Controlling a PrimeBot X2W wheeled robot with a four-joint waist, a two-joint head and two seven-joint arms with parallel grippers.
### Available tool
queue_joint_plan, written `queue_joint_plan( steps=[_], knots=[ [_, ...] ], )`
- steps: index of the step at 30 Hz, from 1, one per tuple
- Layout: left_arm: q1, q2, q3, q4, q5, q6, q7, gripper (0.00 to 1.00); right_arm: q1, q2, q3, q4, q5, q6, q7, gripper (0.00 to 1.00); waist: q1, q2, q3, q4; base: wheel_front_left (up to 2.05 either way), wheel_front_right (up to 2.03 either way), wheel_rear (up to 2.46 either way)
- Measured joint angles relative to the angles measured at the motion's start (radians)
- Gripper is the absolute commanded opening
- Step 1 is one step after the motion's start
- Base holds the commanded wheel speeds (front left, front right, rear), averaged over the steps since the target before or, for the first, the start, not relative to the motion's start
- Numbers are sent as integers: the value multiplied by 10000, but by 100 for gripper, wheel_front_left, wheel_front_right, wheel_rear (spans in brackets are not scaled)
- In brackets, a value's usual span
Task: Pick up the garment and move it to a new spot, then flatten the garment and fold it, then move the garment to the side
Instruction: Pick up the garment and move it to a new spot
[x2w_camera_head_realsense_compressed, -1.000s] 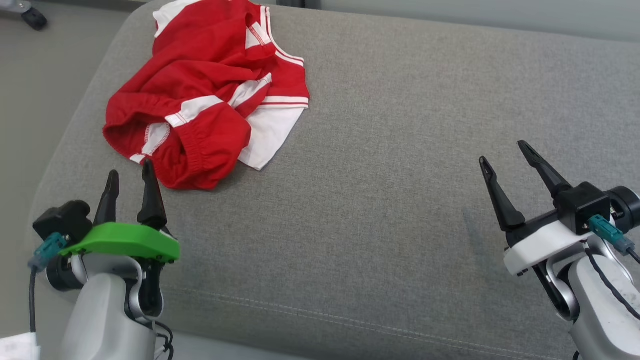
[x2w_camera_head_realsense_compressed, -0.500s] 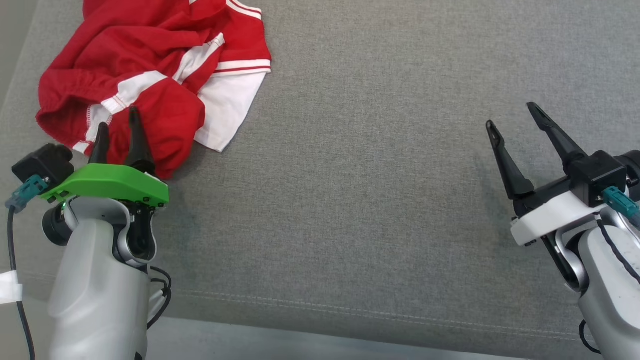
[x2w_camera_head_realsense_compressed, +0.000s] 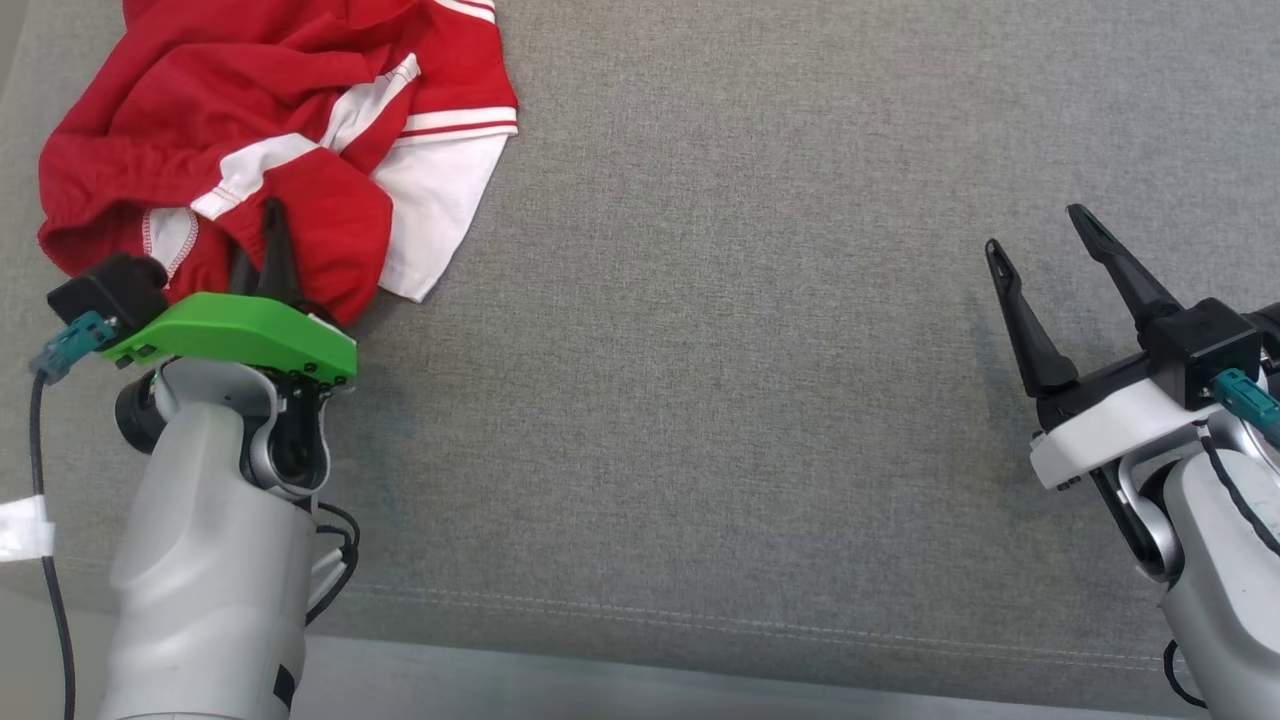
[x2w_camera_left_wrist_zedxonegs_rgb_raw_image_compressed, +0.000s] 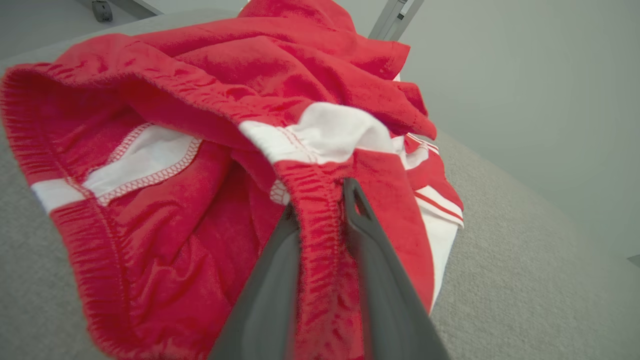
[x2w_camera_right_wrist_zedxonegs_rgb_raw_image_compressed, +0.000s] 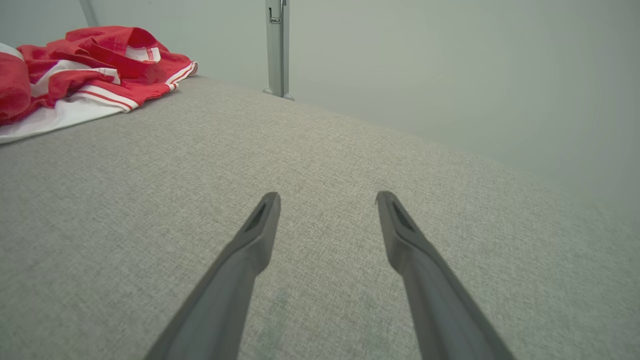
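Grey woven upholstery covers the broad cushion (x2w_camera_head_realsense_compressed: 750, 350) that carries everything, with a pale stitched seam (x2w_camera_head_realsense_compressed: 700, 625) running along its near edge. At the cushion's far left corner lies the garment (x2w_camera_head_realsense_compressed: 270, 110), a crumpled red piece with white stripes, white panels and a gathered elastic waistband, one white flap spread flat toward the middle. The left gripper (x2w_camera_head_realsense_compressed: 258, 235), under its green cover, reaches into the garment's near edge. In the left wrist view, the gripper (x2w_camera_left_wrist_zedxonegs_rgb_raw_image_compressed: 322, 200) has its jaws pinching a fold of the red waistband, with cloth bunched between the two dark fingers. The right gripper (x2w_camera_head_realsense_compressed: 1035, 228) hovers near the cushion's right edge, well apart from the garment, its jaws spread wide over bare fabric. Behind the cushion's far edge, a grey metal post (x2w_camera_right_wrist_zedxonegs_rgb_raw_image_compressed: 275, 50) stands against a plain pale wall.
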Motion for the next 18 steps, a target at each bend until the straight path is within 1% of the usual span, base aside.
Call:
queue_joint_plan(
  steps=[3,5,6,8,12,13,15,18],
  knots=[
    [-172,4,-552,-4,111,-96,-33,0,0,73,48,107,2,0,-2,100,0,0,-81,-2,0,0,0],
    [-208,6,-1103,-27,201,-188,-33,0,0,173,125,157,6,0,-4,100,0,0,-141,-21,0,0,0],
    [-215,6,-1643,-86,213,-263,-33,0,0,307,217,234,10,0,-52,100,0,0,-203,-59,0,0,0],
    [-221,13,-2251,-209,165,-291,-33,0,-2,449,301,309,25,2,-73,100,0,0,-267,-124,0,0,0],
    [-221,31,-3384,-694,-462,-324,-25,0,-11,692,433,414,59,4,-75,100,0,0,-387,-344,0,0,0],
    [-221,31,-3384,-694,-462,-324,-25,0,-11,692,433,414,59,4,-75,100,0,0,-387,-344,0,0,0],
    [-221,36,-4008,-972,-867,-326,15,0,-17,775,470,464,84,4,-77,100,0,0,-443,-491,0,0,0],
    [-218,56,-4953,-1415,-1089,-328,117,0,-52,915,489,566,102,2,-79,100,0,0,-530,-757,0,0,0]
  ],
)
